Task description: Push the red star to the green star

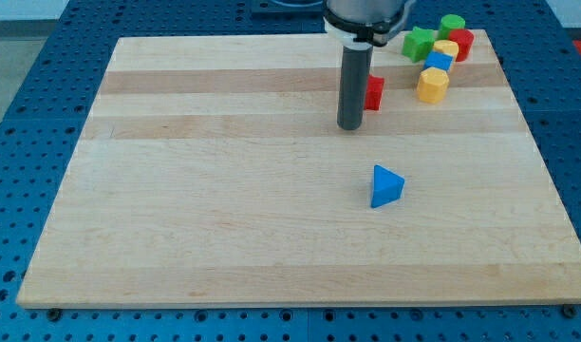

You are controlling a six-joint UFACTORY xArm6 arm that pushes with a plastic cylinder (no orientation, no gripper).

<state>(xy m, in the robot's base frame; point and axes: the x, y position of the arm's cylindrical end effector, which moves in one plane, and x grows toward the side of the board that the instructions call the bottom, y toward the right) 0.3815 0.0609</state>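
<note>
Nearest the view's bottom lies a blue triangle (386,186) on the board (224,218); above it the red star (374,92) is just right of my tip (349,126), partly behind the rod, no gripper; green star (419,44) sits well apart, upper right, among 5 clustered blocks

red star (374,92), green star (419,44), blue triangle (385,186), yellow hex blk (432,85), pale striped wood board (224,190).
</note>
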